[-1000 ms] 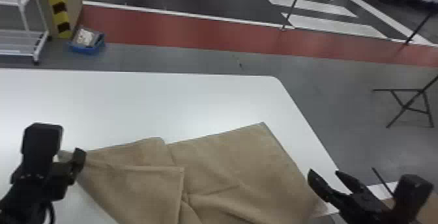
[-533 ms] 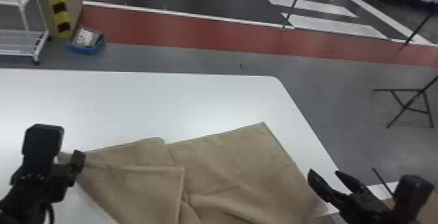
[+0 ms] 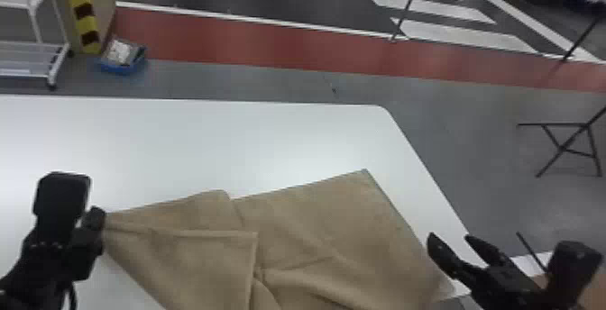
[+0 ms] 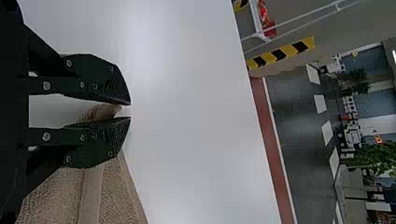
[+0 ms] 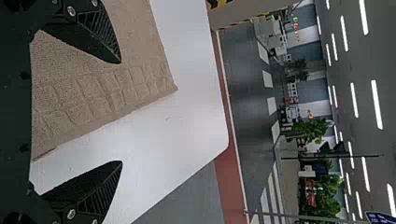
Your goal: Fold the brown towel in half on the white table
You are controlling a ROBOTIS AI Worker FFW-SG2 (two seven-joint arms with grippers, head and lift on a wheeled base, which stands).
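Head view, from your left: a white rack (image 3: 56, 68) is cut off by the picture's edge, and just beside it stands a post with yellow and black stripes (image 3: 83, 11). Near its foot you have a blue tray (image 3: 121, 66) on the floor, its contents too blurred to name. Below these, your left gripper (image 3: 95, 216) is at the left end of the brown towel (image 3: 315, 223), its arm running out of the picture. In the left wrist view, your left gripper (image 4: 129, 111) is closing on a bunched bit of cloth, and its fingers hide most of what they pinch. The towel lies on the white table (image 3: 180, 142), with a flap turned over on its left part and creases beside the flap; its near side is cut off by the bottom edge, so you cannot tell where it ends. Your right gripper (image 3: 451, 241) is by the towel's right side, near the table's edge, with its fingers spread wide. Your right wrist view puts one finger (image 5: 100, 35) over the cloth and the other over bare tabletop. Farthest right, a black folding stand (image 3: 566, 147) is partly cut off.
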